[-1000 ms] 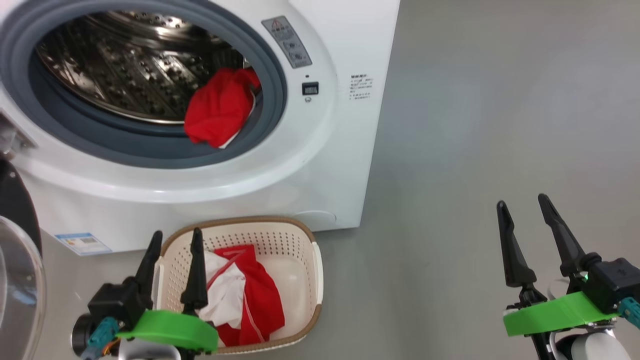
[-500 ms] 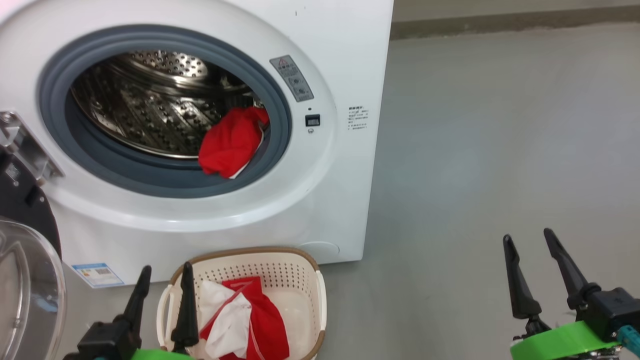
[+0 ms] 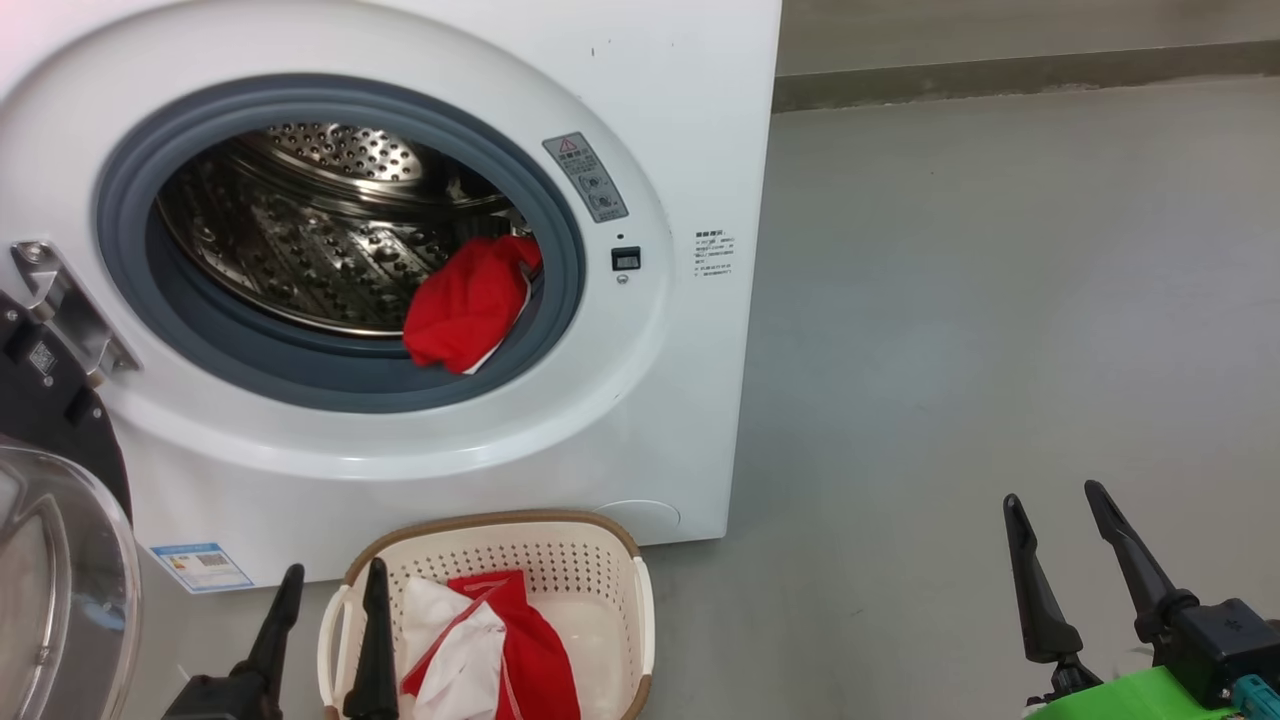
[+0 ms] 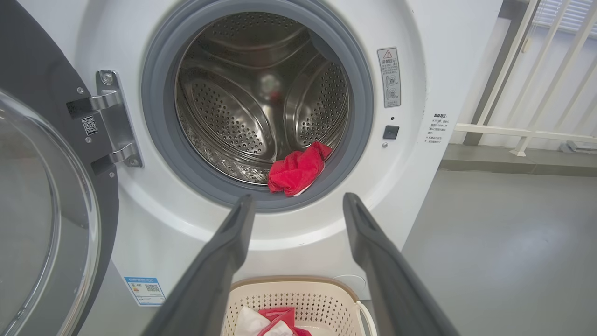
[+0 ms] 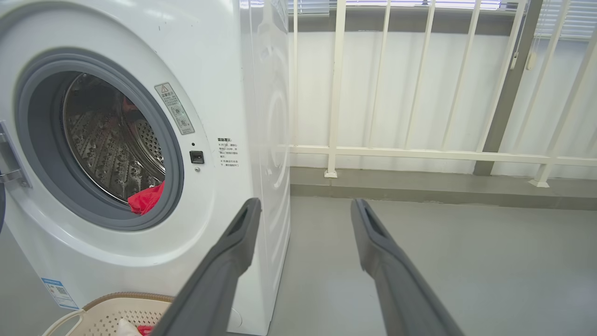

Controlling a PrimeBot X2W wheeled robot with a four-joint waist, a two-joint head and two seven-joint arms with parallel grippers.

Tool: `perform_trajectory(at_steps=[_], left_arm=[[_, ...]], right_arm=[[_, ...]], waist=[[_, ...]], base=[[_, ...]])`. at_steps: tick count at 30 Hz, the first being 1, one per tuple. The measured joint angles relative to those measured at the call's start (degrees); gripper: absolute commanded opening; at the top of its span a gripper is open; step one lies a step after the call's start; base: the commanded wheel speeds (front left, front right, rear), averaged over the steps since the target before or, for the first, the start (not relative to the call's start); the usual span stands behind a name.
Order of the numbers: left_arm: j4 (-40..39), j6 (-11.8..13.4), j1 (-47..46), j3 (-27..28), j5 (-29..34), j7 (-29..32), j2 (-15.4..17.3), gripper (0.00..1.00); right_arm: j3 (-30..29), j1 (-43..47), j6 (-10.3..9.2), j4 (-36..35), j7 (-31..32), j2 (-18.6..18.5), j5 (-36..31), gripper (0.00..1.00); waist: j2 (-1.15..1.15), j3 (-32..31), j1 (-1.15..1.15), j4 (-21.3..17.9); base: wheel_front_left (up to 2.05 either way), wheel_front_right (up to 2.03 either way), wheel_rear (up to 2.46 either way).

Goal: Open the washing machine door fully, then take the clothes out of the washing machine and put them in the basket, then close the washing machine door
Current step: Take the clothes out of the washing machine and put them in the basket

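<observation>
The left tool and right tool are wide open, holding nothing. Red clothes lie at the front edge inside the washing machine. If they slip early, they could miss the basket below it.

I read this as a bare laundry corner, more a test space than a lived-in home. A big white boxy front-loading washing machine stands straight on a smooth grey concrete-like floor. Just in front of the machine sits a small cream perforated plastic basket holding soft red and white clothes. Behind the machine's right side, cream metal railing bars run under slatted white blinds.
</observation>
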Motion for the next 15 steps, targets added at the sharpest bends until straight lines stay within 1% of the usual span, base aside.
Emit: perform_trajectory(at_steps=[15], left_arm=[[-1.11, 0.00, 0.01, -0.65, -0.03, 0.78, 0.37, 1.00]], right_arm=[[0.03, 0.00, 0.00, -0.10, 0.00, 0.00, 0.00, 1.00]], waist=[[0.00, 0.58, 0.00, 0.00]], base=[[0.00, 0.00, 0.00]])
